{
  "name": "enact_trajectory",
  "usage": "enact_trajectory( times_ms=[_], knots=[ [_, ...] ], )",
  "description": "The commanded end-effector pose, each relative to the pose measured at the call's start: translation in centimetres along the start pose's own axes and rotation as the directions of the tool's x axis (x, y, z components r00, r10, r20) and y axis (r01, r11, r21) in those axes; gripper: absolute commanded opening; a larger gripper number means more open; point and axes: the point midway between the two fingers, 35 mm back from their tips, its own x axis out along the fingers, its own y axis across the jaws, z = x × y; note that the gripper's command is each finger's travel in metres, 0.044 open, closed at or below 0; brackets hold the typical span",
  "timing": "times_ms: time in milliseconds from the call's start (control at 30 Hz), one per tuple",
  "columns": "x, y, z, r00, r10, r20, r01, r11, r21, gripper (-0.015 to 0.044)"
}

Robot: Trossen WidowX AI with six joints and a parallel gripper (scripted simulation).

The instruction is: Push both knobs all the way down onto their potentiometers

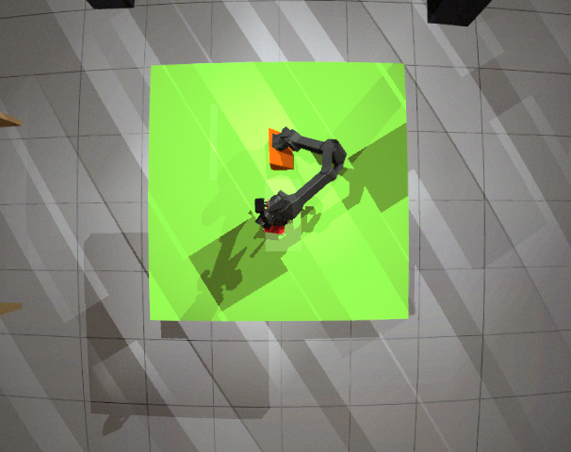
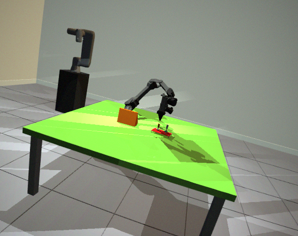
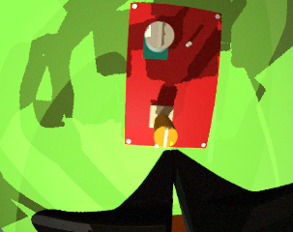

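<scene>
Right now I have the red circuit board square in the wrist view, lying flat near the middle of the green table. 2 knobs stand on it. The orange knob sits at the near edge of the board in the wrist view, on its tan potentiometer. The pale knob sits toward the far end, over a teal potentiometer. From the exterior view, both show as thin upright posts on the board, and I cannot tell from any view how far down either knob sits on its shaft.

My gripper hangs above the board, pointing straight down, with a clear gap between its tip and the knobs. Its fingers are closed together with nothing between them; in the wrist view they meet in a dark point just short of the orange knob.

From the top view, the arm reaches out from its orange base block, which stands on the table far of the board, and the wrist covers most of the board, leaving only a red sliver. Beyond the table's far left corner, a second dark arm stands on a black pedestal on the tiled floor.
</scene>
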Motion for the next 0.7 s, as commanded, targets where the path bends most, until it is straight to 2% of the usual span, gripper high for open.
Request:
enact_trajectory(
  times_ms=[0, 400, 667],
  knots=[
    [0.3, 0.0, 0.0, 1.000, 0.005, 0.004, -0.005, 1.000, 0.004, 0.0000],
    [2.2, 0.1, 0.0, 1.000, 0.005, 0.004, -0.005, 1.000, 0.003, 0.0000],
    [2.1, 0.1, 0.0, 1.000, 0.005, 0.004, -0.005, 1.000, 0.003, 0.0000]
  ],
)
